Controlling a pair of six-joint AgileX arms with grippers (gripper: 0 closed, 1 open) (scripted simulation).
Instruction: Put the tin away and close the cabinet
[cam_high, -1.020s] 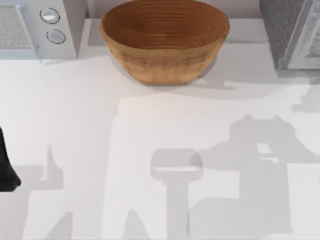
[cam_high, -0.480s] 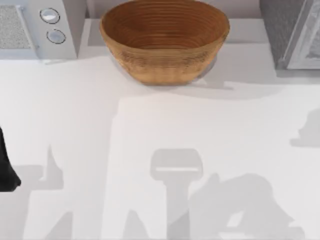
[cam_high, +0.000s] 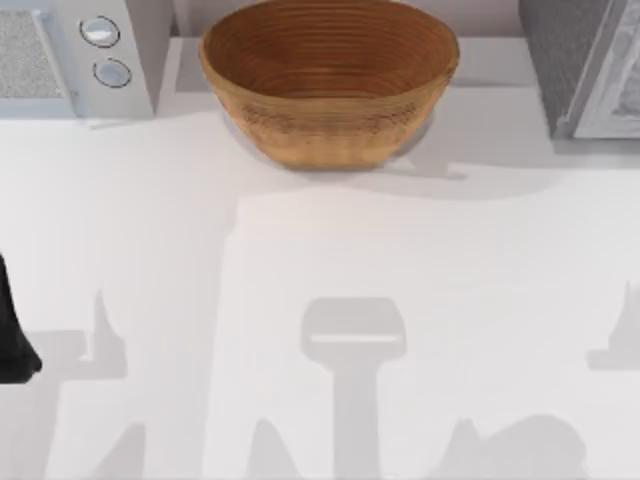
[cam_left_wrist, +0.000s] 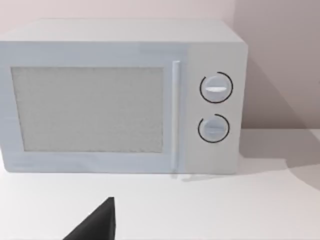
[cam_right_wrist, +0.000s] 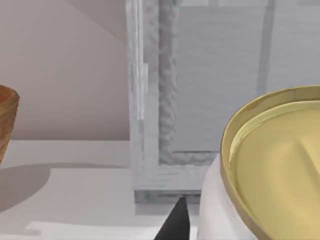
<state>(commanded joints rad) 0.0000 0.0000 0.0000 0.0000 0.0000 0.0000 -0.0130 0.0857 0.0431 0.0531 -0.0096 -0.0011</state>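
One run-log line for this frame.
right gripper: holding tin, facing cabinet | left arm: parked at table's left edge | basket: rear centre

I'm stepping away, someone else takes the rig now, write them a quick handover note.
Right gripper: holds the tin close against its wrist camera, facing the cabinet at the table's far right.
Left gripper: parked at the table's left edge, facing the microwave.
Done: tin picked up.
Left: place the tin inside the cabinet, then close it. The bowl sits far centre, untouched.
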